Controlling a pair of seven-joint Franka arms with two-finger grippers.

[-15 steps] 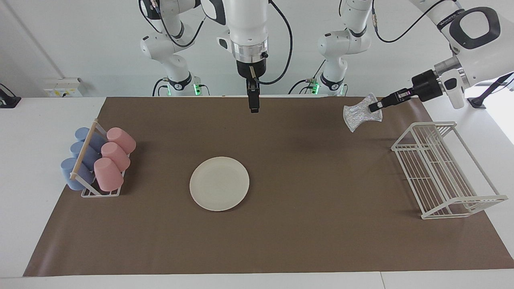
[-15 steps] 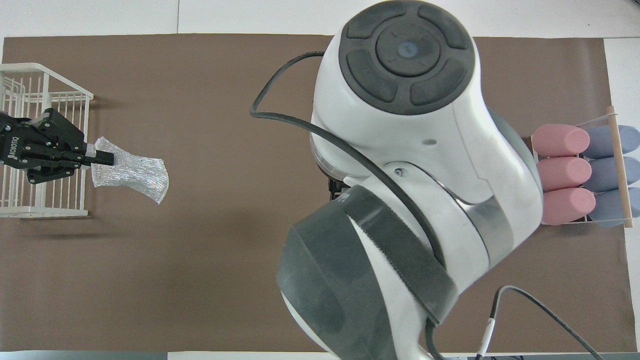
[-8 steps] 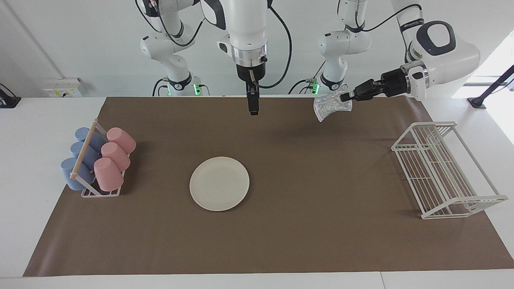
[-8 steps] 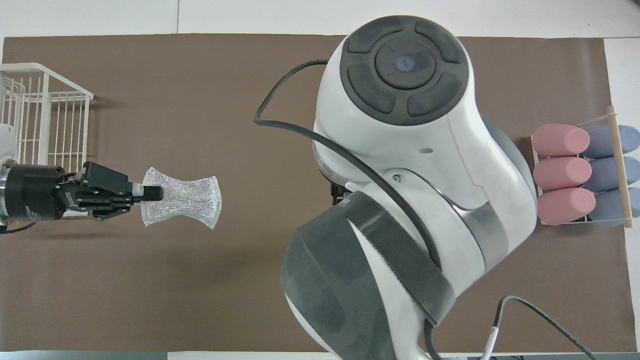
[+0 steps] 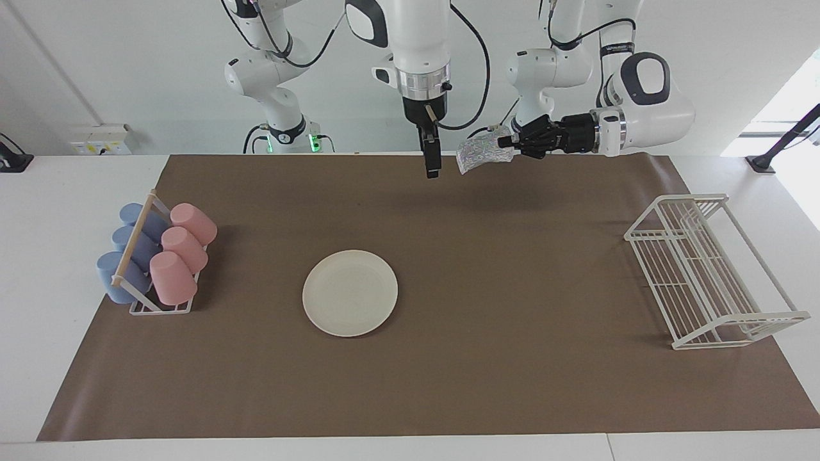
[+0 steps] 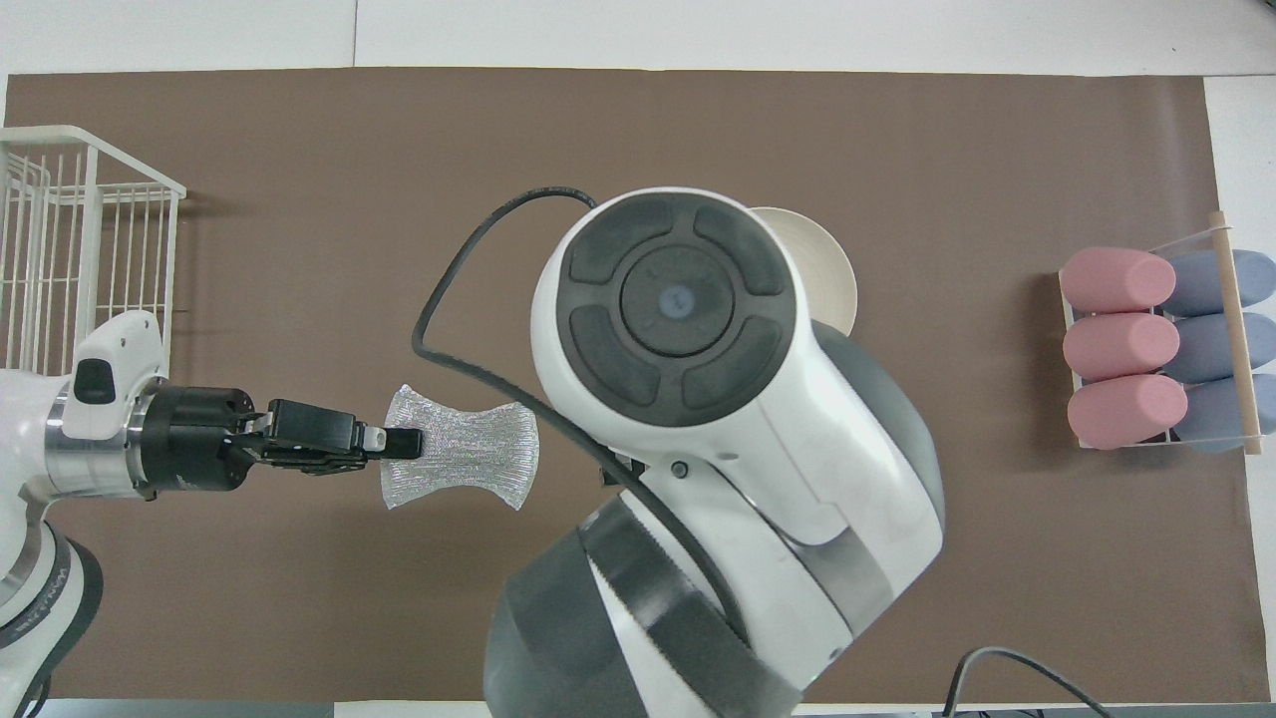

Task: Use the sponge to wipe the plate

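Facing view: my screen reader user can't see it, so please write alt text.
The left gripper holds a sponge in the air near the raised, open right gripper. A plate lies untouched mid-table.

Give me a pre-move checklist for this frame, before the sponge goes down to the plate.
1. Sponge held: ok. The left end effector is shut on one edge of the sponge, which hangs in the air over the brown mat.
2. Plate free: ok. The plate lies flat on the mat with nothing on it.
3. Sponge over plate: not ok. It is over the mat, to one side of the plate.
4. Right end effector out of the way: not ok. It is open, hanging close beside the sponge.
5. Cup rack and wire rack clear of the plate: ok.
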